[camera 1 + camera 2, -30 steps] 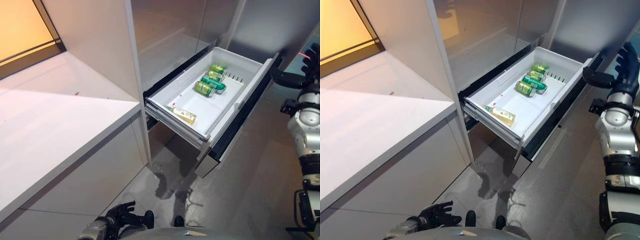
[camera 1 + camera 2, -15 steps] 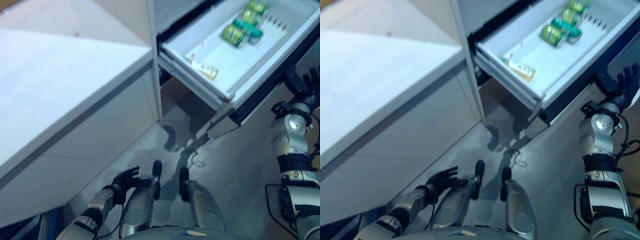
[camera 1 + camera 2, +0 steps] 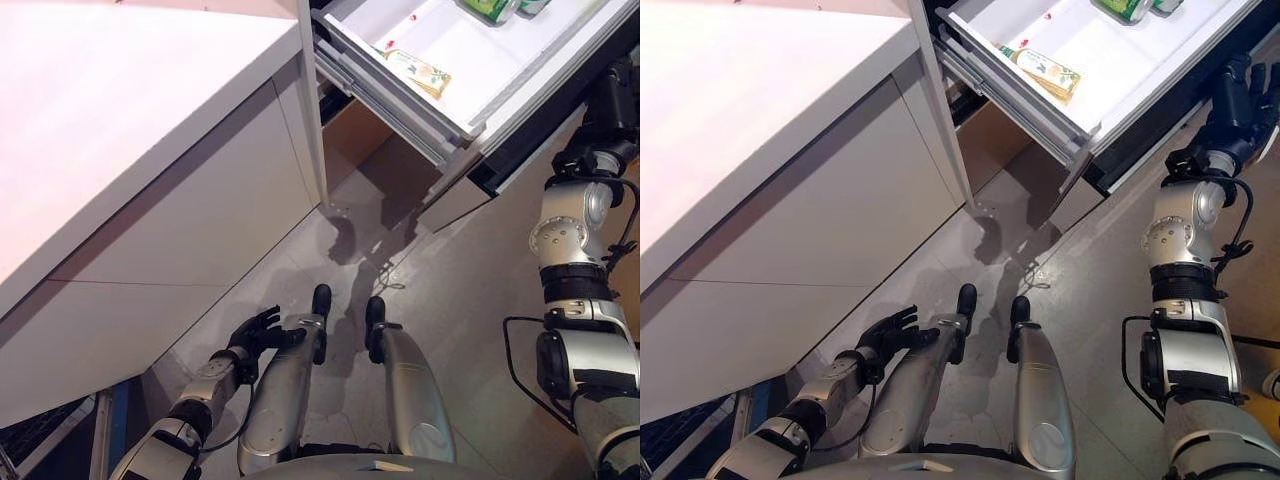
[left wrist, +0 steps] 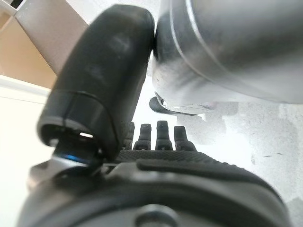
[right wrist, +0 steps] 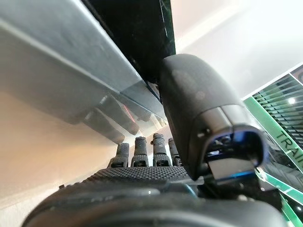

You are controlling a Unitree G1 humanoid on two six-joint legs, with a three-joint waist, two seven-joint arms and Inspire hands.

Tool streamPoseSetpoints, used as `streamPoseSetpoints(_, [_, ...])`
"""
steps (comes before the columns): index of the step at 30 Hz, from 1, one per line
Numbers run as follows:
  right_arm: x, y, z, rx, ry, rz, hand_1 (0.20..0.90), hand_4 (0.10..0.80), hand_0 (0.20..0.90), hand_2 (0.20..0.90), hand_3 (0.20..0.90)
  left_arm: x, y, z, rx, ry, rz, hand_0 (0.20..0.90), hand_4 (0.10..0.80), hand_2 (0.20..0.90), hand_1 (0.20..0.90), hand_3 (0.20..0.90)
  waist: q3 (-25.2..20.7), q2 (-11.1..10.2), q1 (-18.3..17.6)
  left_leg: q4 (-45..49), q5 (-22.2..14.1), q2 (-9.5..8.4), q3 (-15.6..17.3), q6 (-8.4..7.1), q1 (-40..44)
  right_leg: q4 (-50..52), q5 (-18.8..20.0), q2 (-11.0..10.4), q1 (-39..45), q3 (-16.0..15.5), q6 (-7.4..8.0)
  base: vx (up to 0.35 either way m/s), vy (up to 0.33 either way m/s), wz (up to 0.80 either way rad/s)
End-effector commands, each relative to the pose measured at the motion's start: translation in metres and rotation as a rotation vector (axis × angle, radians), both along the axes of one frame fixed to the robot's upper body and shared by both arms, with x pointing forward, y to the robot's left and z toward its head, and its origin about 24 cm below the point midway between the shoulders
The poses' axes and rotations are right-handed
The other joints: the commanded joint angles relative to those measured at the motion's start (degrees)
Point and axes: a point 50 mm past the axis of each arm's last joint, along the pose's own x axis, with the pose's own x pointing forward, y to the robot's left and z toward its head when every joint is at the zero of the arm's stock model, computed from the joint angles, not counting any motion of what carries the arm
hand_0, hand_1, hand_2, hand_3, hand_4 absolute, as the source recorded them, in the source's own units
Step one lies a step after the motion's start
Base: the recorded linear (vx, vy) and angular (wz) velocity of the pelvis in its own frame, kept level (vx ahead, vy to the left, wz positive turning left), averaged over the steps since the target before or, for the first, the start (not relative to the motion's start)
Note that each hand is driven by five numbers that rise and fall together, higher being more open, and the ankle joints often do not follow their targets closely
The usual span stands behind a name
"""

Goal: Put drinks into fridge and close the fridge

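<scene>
my right hand (image 3: 1243, 100) rests straight-fingered and empty against the dark front of the open fridge drawer (image 3: 1160, 72), placed to push it shut, since the bottle (image 3: 1042, 70) and cans (image 3: 1122, 8) already lie inside; left hand (image 3: 887, 335) hangs relaxed, empty.

White counter (image 3: 120, 110), grey floor (image 3: 470, 300)

The drawer (image 3: 1110, 60) at one o'clock looks like smooth white plastic, its front (image 3: 1160, 115) glossy black. The bottle (image 3: 1042, 70) in it has a paper-like label. The desk (image 3: 120, 110) is matt white; the floor (image 3: 470, 290) is matt grey, faintly mottled.
</scene>
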Motion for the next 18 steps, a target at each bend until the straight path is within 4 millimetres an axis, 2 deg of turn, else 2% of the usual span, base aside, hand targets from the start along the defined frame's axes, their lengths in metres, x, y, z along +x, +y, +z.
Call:
streamPoseSetpoints(1, [0.019, 0.063, 0.037, -0.381, -0.038, 0.26, 0.9, 0.8, 0.9, 0.9, 0.9, -0.02, 0.003, -0.01, 0.0, 0.029, 0.002, 0.9, 0.8, 0.9, 0.9, 0.9, -2.4, 0.1, 3.9, 7.9, -9.9, -2.01, -0.9, 2.42, 1.4, -0.4, -0.3, -1.0, 3.2, 0.5, 1.31, 0.04, 0.044, 0.01])
streamPoseSetpoints(5, [0.023, 0.081, 0.055, -0.559, -0.053, 0.344, 0.9, 0.8, 0.9, 0.9, 0.9, -0.024, 0.008, -0.011, 0.006, 0.032, -0.01, 0.9, 0.8, 0.9, 0.9, 0.9, -2.5, 0.0, 5.3, 5.3, -8.7, -1.93, -1.9, 2.13, 3.0, -2.4, 0.1, -1.5, 5.0, -0.6, 1.47, 0.036, 0.018, -0.03])
streamPoseSetpoints(8, [0.025, 0.087, 0.063, -0.653, -0.044, 0.387, 0.9, 0.8, 0.9, 0.9, 0.9, -0.028, 0.013, -0.012, 0.01, 0.041, -0.017, 0.9, 0.8, 0.9, 0.9, 0.9, -3.2, 0.0, 6.6, 3.0, -8.1, -1.91, -3.1, 1.84, 5.1, -4.5, 0.2, -2.1, 7.4, -1.8, 1.66, 0.087, -0.011, 0.05])
streamPoseSetpoints(13, [0.03, 0.089, 0.076, -0.753, 0.001, 0.395, 0.9, 0.8, 0.9, 0.9, 0.9, -0.039, 0.024, -0.015, 0.03, 0.068, -0.029, 0.9, 0.8, 0.9, 0.9, 0.9, -4.4, -0.5, 9.2, -0.2, -7.4, -2.12, -5.5, 1.45, 8.7, -7.8, 0.2, -3.4, 12.5, -4.6, 1.88, 0.116, -0.023, 0.18])
streamPoseSetpoints(18, [0.033, 0.084, 0.078, -0.747, 0.04, 0.377, 0.9, 0.8, 0.9, 0.9, 0.9, -0.053, 0.036, -0.02, 0.064, 0.113, -0.047, 0.9, 0.8, 0.9, 0.9, 0.9, -5.5, -1.0, 11.4, -2.2, -7.5, -2.23, -7.6, 1.24, 12.4, -10.1, 0.0, -4.3, 17.5, -7.0, 2.1, 0.158, -0.023, 0.34])
